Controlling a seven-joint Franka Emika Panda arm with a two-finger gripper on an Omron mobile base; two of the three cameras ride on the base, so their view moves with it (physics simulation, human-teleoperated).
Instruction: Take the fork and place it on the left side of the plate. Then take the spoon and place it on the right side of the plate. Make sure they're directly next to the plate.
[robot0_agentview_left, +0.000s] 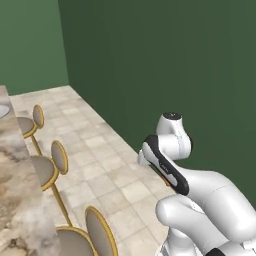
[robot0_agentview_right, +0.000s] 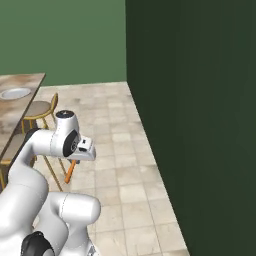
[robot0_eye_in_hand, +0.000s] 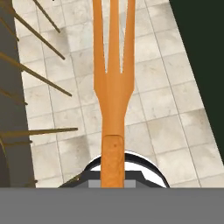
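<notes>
Hand view: gripper (robot0_agentview_right: 76, 159) is clamped on the fork (robot0_eye_in_hand: 113, 94), tines pointing away over the floor, so it's carried clear of the counter (robot0_agentview_right: 15, 107). Plate (robot0_agentview_right: 15, 93) sits near the counter's far edge; placing not yet done.

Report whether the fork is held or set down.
Held: the orange fork juts from the gripper above the tiled floor, tines pointing away.

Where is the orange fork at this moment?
The fork is held in the gripper, up in the air over the tiled floor, between the bar stools and the dark green wall, tines pointing away from the hand.
</notes>
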